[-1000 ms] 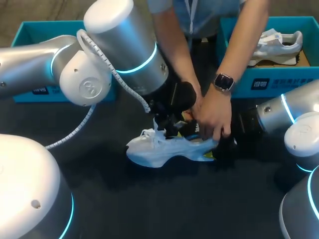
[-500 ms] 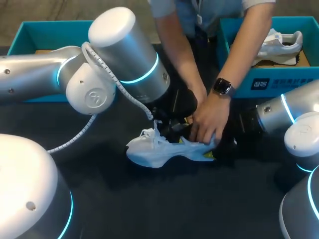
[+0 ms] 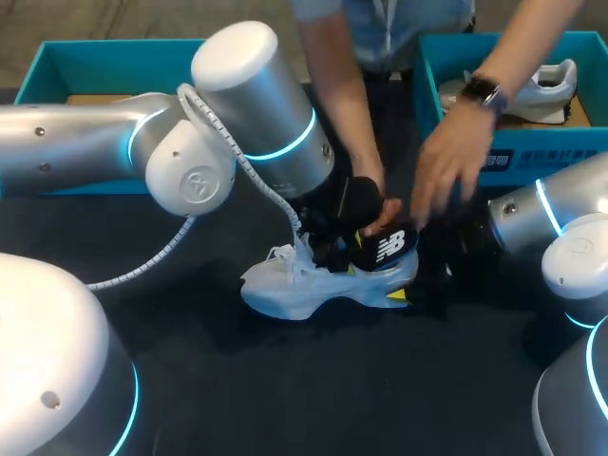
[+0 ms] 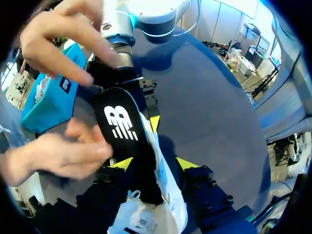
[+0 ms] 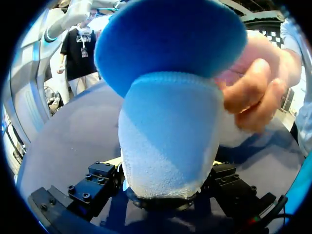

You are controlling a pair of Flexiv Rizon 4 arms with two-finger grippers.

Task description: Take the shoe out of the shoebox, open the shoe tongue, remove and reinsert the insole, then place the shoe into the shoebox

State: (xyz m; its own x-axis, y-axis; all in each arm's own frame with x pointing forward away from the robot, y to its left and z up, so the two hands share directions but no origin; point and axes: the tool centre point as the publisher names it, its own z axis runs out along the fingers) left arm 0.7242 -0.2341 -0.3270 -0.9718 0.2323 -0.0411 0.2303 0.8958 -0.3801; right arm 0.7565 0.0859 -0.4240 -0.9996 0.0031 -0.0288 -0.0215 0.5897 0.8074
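Note:
A white shoe stands upright on the dark table. A black insole with a white logo sticks up out of its heel opening, and a person's hand touches it. The person's other hand hovers above. My left gripper hangs over the shoe's mouth. In the left wrist view it is open, straddling the shoe and the insole. My right gripper is shut on the shoe's white heel, with the insole's blue underside above it.
A teal shoebox stands at the back left. Another teal shoebox at the back right holds a second white shoe. The person's arms reach over the table's middle from the far side.
The person's hand with the watch has lifted off the shoe. The black insole now stands up out of the heel. My left arm has shifted a little to the right.

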